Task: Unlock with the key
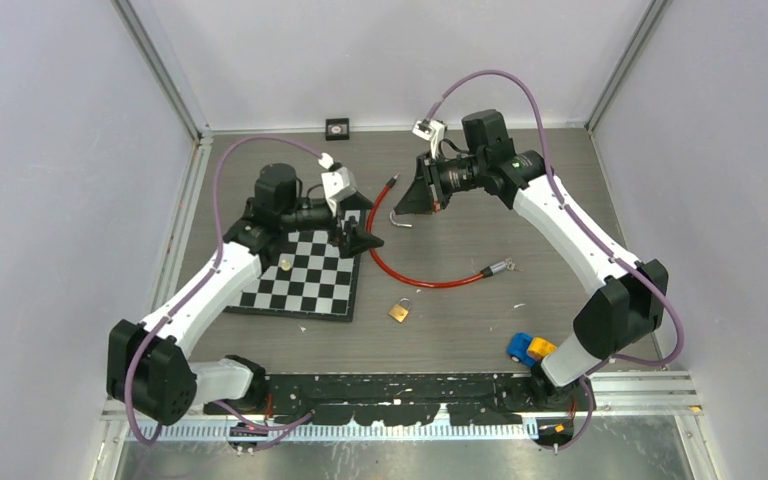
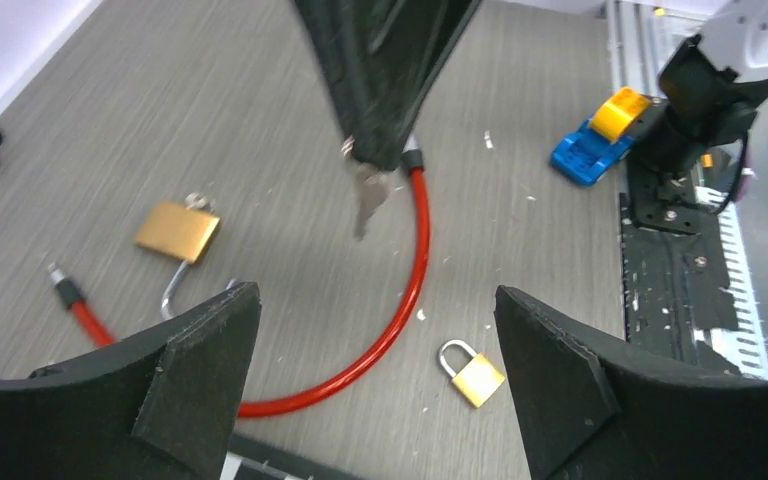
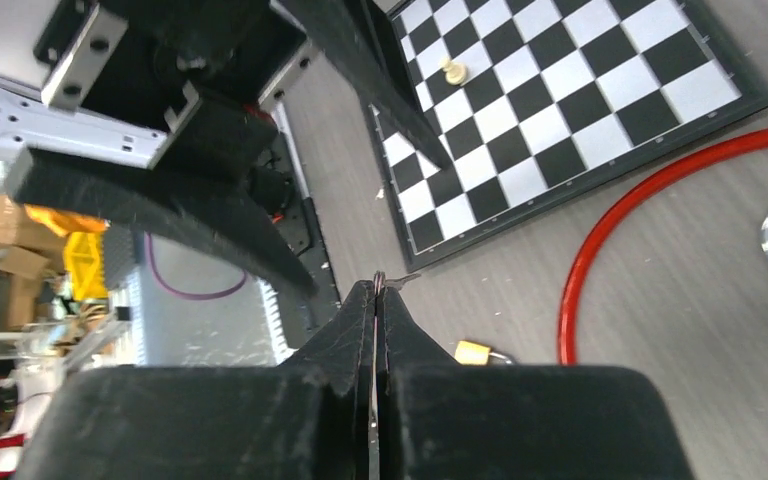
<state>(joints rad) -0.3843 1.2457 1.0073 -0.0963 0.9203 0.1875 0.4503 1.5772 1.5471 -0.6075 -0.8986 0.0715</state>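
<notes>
Got left gripper point(image 2: 375, 305) fingers point(image 2: 200, 370) spread wide with nothing between, likely moving in to take the key. Got right gripper point(image 2: 378, 150) clamped shut on the key point(image 2: 368, 205), held up off the table point(image 2: 210, 90) with blade hanging down, guessing to hand it to the left gripper. Spotting big lock point(image 2: 178, 232) at 9 o'clock from the key, small lock point(image 2: 472, 372) at 5 o'clock, red cable point(image 2: 423, 250) curving past at 6. Can't make out any brand or writing on either lock.
</notes>
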